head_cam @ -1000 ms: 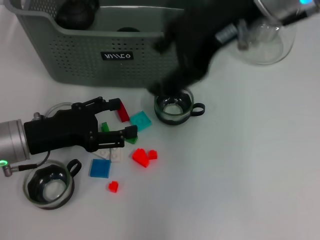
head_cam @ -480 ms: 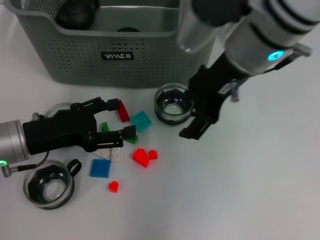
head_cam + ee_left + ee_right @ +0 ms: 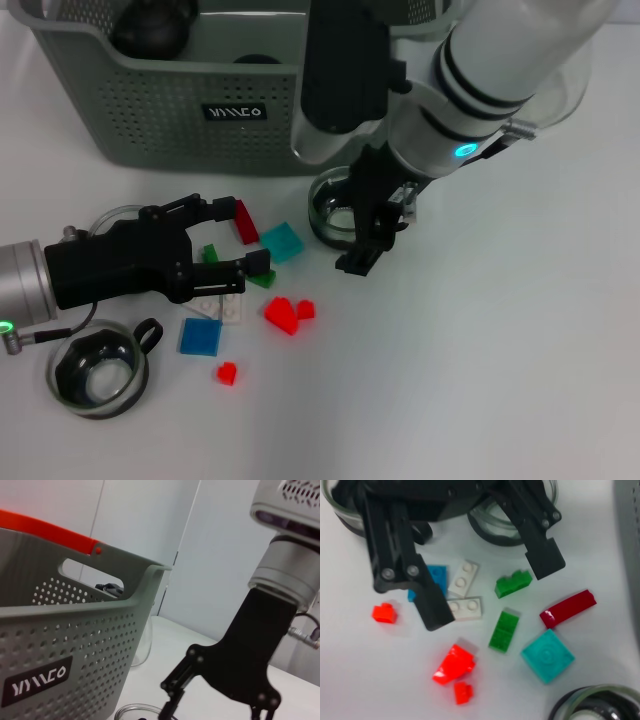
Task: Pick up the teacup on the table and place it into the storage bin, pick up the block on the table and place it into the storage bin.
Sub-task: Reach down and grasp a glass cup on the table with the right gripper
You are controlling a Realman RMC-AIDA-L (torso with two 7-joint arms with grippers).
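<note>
A glass teacup [image 3: 333,212] with a dark band stands just in front of the grey-green storage bin [image 3: 150,100]. My right gripper [image 3: 380,238] hangs open at the cup's right side and hides its handle. One finger [image 3: 356,262] reaches down near the cup's front. The left wrist view shows that gripper [image 3: 215,705] above the cup's rim [image 3: 140,712]. Loose blocks lie scattered left of the cup: a teal block [image 3: 283,241], a long red one [image 3: 245,222] and a red pair [image 3: 283,313]. My left gripper [image 3: 245,237] is open over the blocks and holds nothing.
A second teacup [image 3: 98,372] stands at the near left, and another glass [image 3: 112,216] shows behind my left arm. A clear glass teapot [image 3: 565,90] is at the back right. Dark objects [image 3: 150,25] lie in the bin. More blocks: blue [image 3: 200,336], white [image 3: 225,310], green [image 3: 262,280].
My right arm has come down almost straight from above, ending at the teacup. The left gripper and the blocks have not moved.
</note>
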